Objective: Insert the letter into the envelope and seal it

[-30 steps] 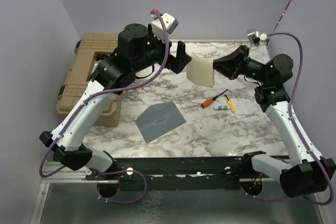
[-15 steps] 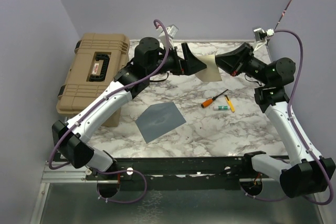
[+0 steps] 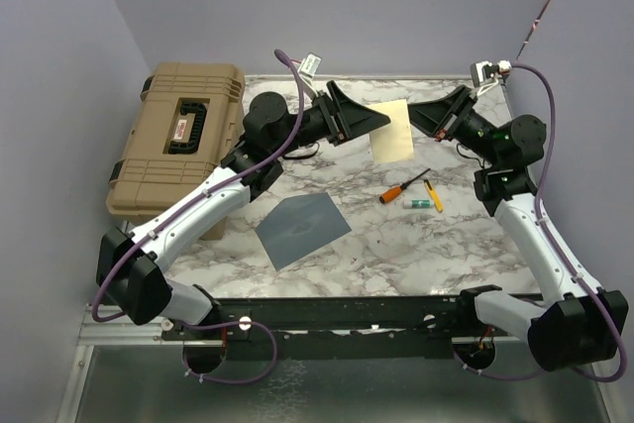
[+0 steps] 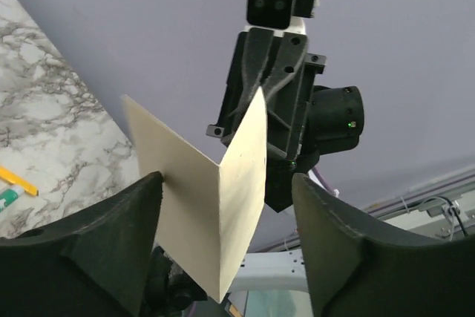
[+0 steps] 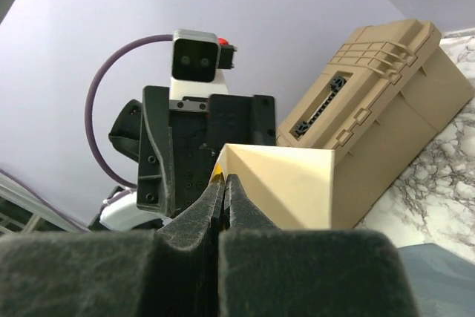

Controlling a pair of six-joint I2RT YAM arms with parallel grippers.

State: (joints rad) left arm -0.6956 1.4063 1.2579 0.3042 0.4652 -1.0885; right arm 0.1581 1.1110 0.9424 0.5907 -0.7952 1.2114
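I see my right hand pinching the letter in the air over the far table, my left hand spread around its left edge, and the envelope lying flat nearer, left of centre.

Letter: cream-beige sheet, held clear of the table at the far centre. Its right edge is pinched in the closed right gripper. The sheet is bent into a shallow V, and the crease stands between the spread fingers of the left gripper.

Envelope: slate grey-blue, lying flat on the marble top, skewed, near front centre, well apart from the letter.
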